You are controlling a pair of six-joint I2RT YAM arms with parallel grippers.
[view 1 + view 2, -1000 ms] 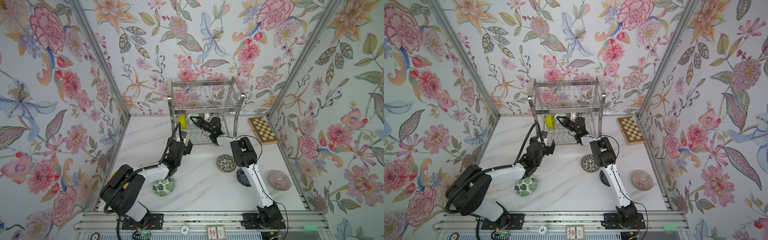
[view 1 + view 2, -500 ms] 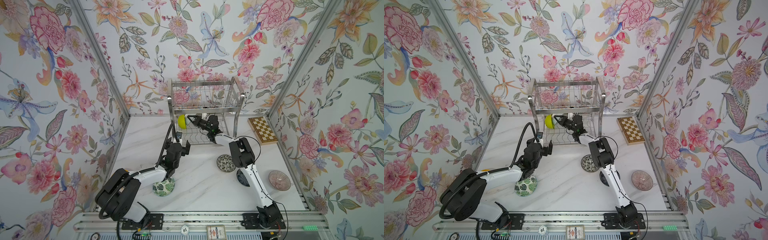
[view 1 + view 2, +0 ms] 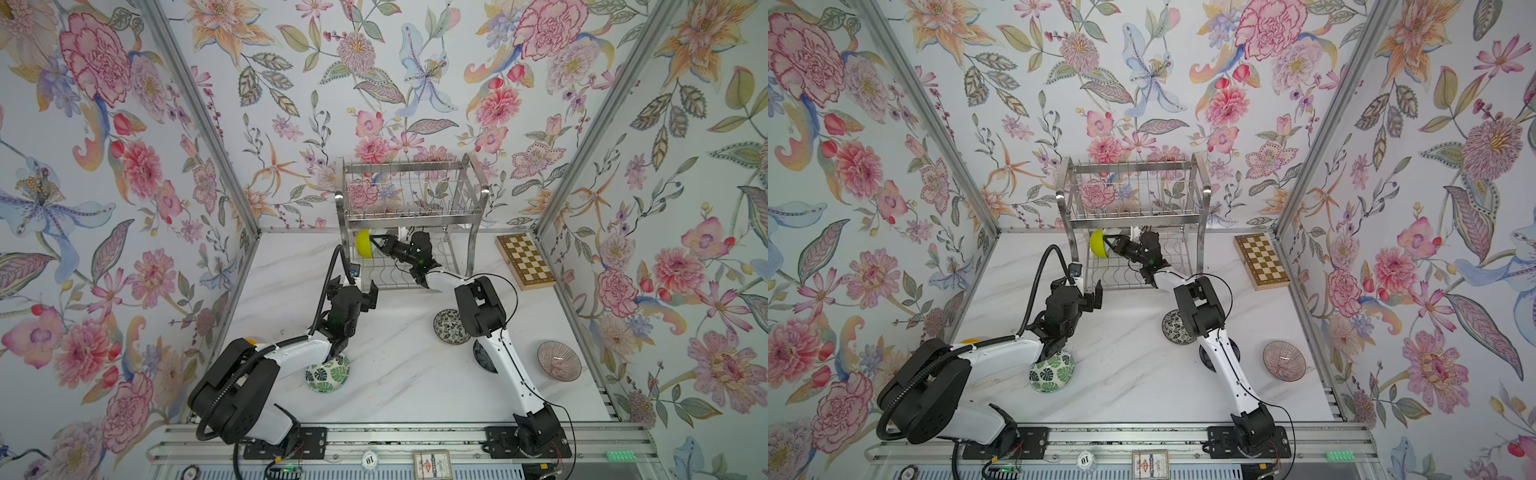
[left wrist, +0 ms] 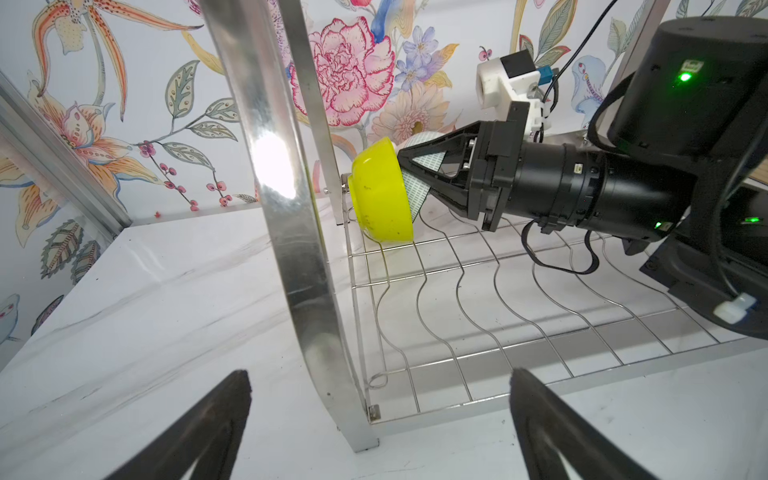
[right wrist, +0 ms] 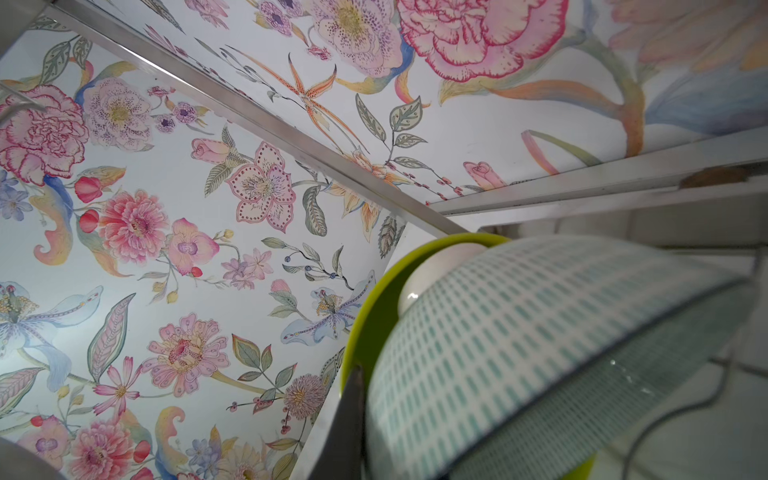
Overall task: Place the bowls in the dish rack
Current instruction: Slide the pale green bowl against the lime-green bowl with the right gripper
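The right gripper (image 4: 415, 174) is pinched narrow on the rim of the pale aqua bowl (image 5: 540, 353). One finger (image 5: 353, 395) sits between that bowl and the lime-yellow bowl (image 3: 363, 248), which the aqua bowl is nested into. Both bowls stand on edge at the left end of the lower tier of the dish rack (image 3: 415, 214). Their openings face right, towards the gripper, and their feet face left. The right arm reaches forward from its base, bends at the elbow and runs leftward under the rack's upper tier, with the gripper roughly level. The left gripper (image 3: 353, 289) is spread wide and holds nothing. It hovers just in front of the rack's front left corner, pointing at it, on an arm that lies low over the table. Open on the table are a green-leaf bowl (image 3: 328, 376), a black-and-white floral bowl (image 3: 449, 328), a dark navy bowl (image 3: 482, 359) and a pink lined bowl (image 3: 559, 360). A chessboard (image 3: 525, 259) lies to the right of the rack.
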